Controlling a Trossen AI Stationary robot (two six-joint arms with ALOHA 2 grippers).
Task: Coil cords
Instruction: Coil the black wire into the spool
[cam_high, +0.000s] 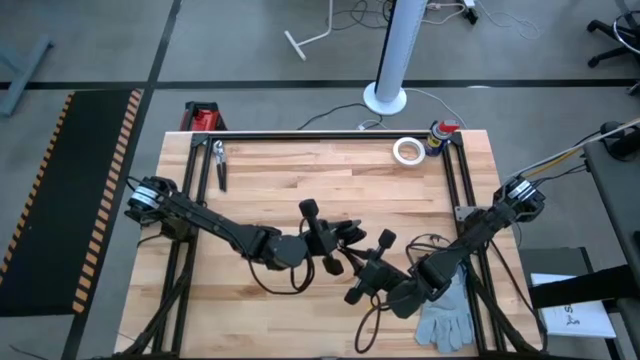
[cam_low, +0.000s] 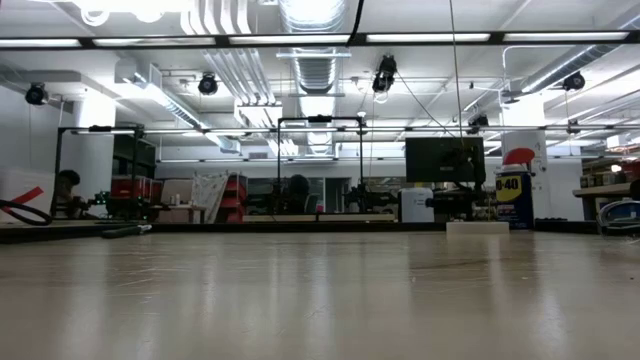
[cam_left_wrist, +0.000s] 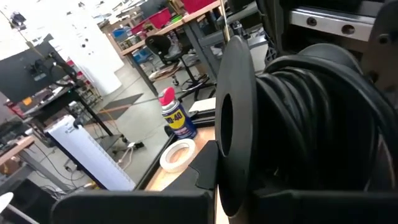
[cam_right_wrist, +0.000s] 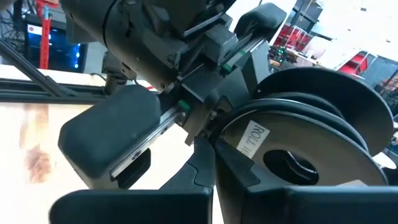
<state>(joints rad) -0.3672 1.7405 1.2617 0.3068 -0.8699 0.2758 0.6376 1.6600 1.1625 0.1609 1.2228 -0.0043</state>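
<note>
Midway, I judge: most of the thin black flexible cord (cam_left_wrist: 317, 99) sits wound on a black plastic spool (cam_left_wrist: 236, 124) mid-table, between my left gripper (cam_high: 335, 240) and right gripper (cam_high: 368, 272); finger states unclear; a tail remains loose.

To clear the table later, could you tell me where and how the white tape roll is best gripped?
Probably from straight above: the white tape roll lies flat, hole upward. One pincer finger inside the hole, one outside, pinching its wall on the side away from the spray can.
</note>
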